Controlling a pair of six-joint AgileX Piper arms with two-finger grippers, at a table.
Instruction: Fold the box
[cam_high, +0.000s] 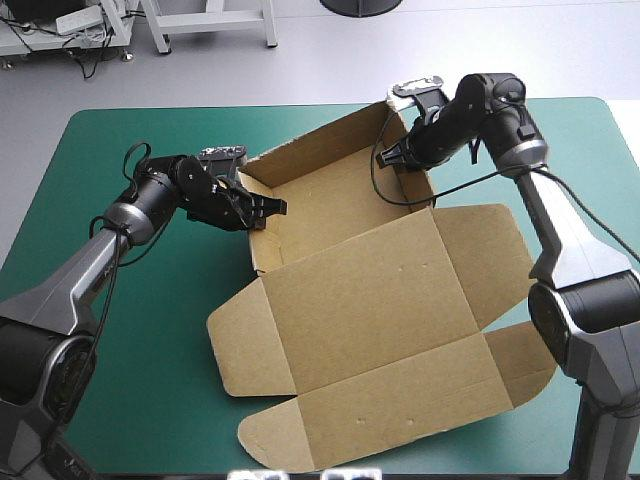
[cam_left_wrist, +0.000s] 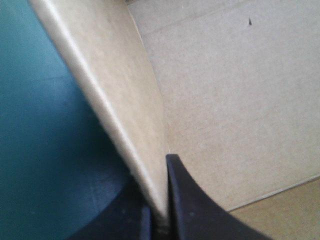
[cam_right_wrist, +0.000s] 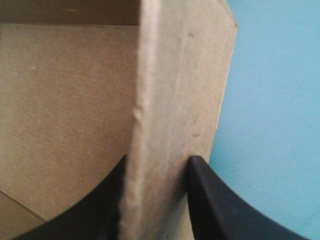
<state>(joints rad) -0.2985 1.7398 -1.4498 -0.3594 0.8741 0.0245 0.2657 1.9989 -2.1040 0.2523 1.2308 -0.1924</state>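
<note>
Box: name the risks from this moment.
1. The left gripper pinches the box by its thin left wall alone. A sideways pull could slip the wall free and let it drop.
2. The right gripper clamps the right wall, whose edge looks rippled there. More force might crease it.
3. Uneven pulls might skew the box, since the lid lies flat and unheld.

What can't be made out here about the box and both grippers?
- High view: fingertips of the right gripper, partly hidden by its wrist and the box wall.
- Left wrist view: outer finger of the left gripper, mostly behind the blurred wall it clamps.
- Right wrist view: the lid's flaps, out of frame.
</note>
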